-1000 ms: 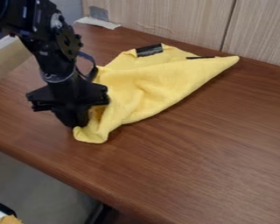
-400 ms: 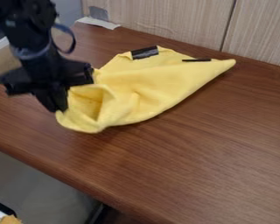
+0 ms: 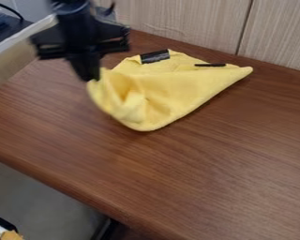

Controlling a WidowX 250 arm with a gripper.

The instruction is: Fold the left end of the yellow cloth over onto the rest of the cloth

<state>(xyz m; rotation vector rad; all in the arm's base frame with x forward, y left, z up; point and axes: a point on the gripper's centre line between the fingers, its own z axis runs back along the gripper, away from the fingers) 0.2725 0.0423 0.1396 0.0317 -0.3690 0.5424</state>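
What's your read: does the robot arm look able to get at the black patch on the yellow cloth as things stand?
Probably yes, once it lets go: the black patch lies uncovered, but the tool seems to pinch a raised corner of the yellow cloth.

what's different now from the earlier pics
The gripper, pinching the yellow cloth throughout, went left, then up and right towards the wall; the cloth's near corner lifted and folded back with it. The cloth's far right tip stayed about where it was.

The arm point(image 3: 74, 15) is black and round like a tube. Its black gripper point(image 3: 88, 78) is wide, with a thin end.
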